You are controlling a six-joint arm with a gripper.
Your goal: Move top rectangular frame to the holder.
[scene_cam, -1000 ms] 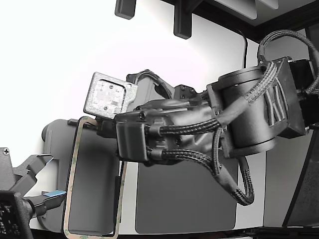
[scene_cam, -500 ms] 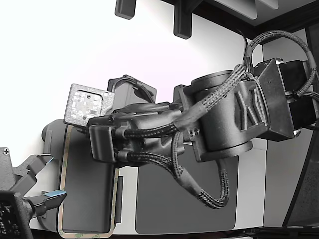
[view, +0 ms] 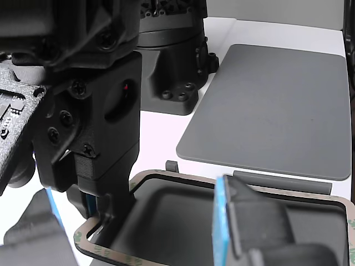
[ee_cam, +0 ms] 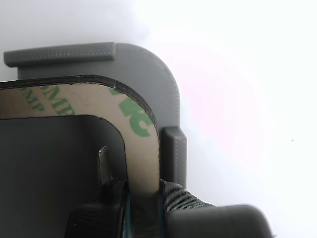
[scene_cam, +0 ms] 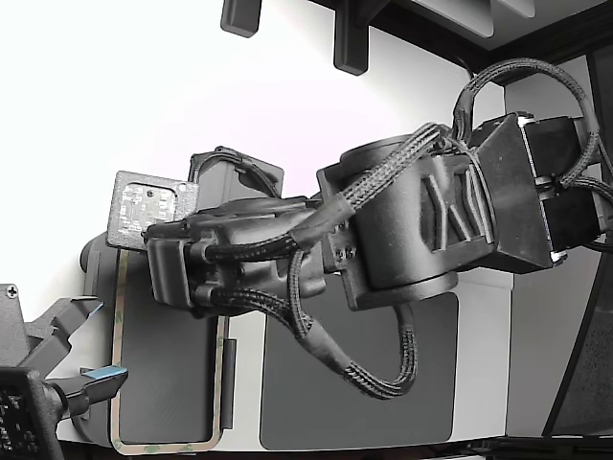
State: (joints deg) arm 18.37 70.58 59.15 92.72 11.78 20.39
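Wrist view: the gripper point(ee_cam: 141, 198) pinches the tan border of the top rectangular frame point(ee_cam: 141, 144), whose corner hangs just inside the holder point(ee_cam: 163, 94) and its raised tab — apparently not yet seated. A slight misalignment could land the border on a tab — leaving it tilted.

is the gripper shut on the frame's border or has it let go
Shut on it. In the wrist view the gripper pinches the frame's tan border from both sides, over the holder.

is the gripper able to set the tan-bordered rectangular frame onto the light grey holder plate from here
Probably yes: the gripper is shut on the tan-bordered frame, already over the light grey holder plate, with nothing visible between them.
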